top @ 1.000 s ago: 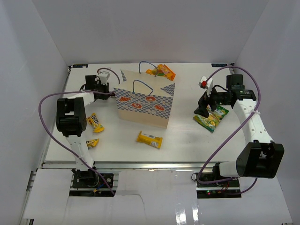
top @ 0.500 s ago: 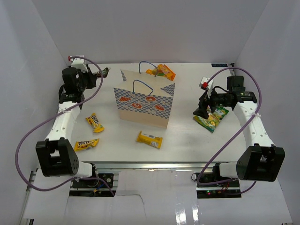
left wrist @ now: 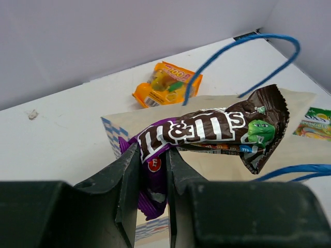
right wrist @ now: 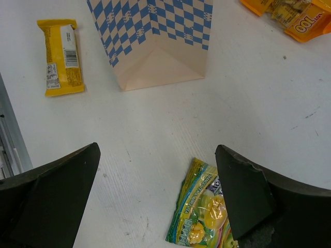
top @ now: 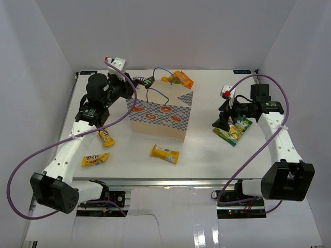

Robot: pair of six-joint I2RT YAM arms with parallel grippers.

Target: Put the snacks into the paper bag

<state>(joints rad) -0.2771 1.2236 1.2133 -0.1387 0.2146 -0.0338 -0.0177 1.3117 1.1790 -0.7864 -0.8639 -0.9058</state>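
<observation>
The tan paper bag (top: 158, 116) with a blue-white checkered band stands open mid-table. My left gripper (top: 135, 82) hovers over its back left rim, shut on a brown M&M's packet (left wrist: 212, 129) with a purple end; the bag's open mouth (left wrist: 289, 150) lies below it. My right gripper (top: 223, 121) is open and empty, well above the table by the near end of the green-yellow pouch (top: 232, 129), which also shows in the right wrist view (right wrist: 204, 217). An orange pouch (top: 178, 78) lies behind the bag.
Three yellow packets lie on the table: one in front of the bag (top: 165, 153), two at the left (top: 105, 136) (top: 95, 159). White walls enclose the table on three sides. Purple cables loop from both arms.
My left arm has swung from the table's back left towards the bag, carrying the packet to just above its mouth. The right arm has barely moved.
</observation>
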